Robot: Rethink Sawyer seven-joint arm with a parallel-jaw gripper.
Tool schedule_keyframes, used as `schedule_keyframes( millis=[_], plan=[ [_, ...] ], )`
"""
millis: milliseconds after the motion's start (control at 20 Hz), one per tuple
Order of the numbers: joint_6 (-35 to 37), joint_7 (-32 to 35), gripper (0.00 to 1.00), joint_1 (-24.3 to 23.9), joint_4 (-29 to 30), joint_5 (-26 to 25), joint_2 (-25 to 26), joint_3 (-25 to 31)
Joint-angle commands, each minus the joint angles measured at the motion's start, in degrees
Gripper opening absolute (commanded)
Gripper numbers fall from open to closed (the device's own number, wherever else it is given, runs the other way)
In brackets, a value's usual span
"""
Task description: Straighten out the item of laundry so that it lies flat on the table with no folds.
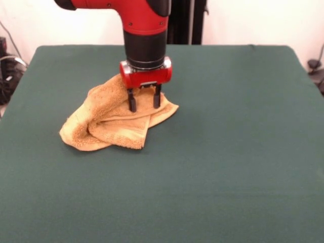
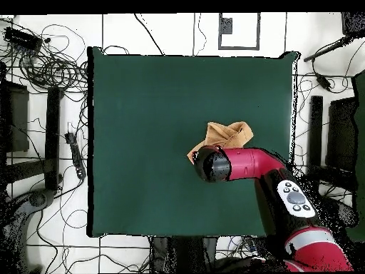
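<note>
In the front view, the near half of the table (image 1: 212,192) is bare green cloth. Past it, left of centre, lies the towel (image 1: 109,121), crumpled and folded over itself: a thick rolled fold runs along its near left side, a flat layer with a woven band spreads toward the right, and a raised hump sits at the far left. Its near corner points toward the camera.

Directly over the towel's far right part stands the gripper (image 1: 144,100), pointing straight down from the red wrist. Its two dark fingers (image 1: 132,100) are apart, with a gap between them, and their tips reach the cloth surface; nothing is pinched between them that can be seen. Whether the tips press into the towel or only touch it is not clear.

From overhead, the arm (image 2: 246,163) covers the towel's side nearest the robot base, and the towel (image 2: 228,133) shows just beyond it, right of the table's (image 2: 142,107) middle.
</note>
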Motion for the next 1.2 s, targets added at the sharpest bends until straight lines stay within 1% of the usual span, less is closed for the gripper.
schedule_keyframes(
  millis=[50,250,550,800,1200],
  plan=[
    [9.41,-13.01,1.0,0.62,2.51,-4.07,-0.7,6.82],
    [11.8,-14.31,1.0,0.48,3.56,-4.42,-2.63,8.03],
    [14.65,-13.76,1.0,0.36,3.85,-4.31,-4.39,8.92],
    [14.54,-11.81,1.0,-0.14,3.72,-5.1,-4.01,9.28],
    [13.53,-10.54,1.0,-0.16,2.63,-5.89,-2.46,8.97]
  ],
)
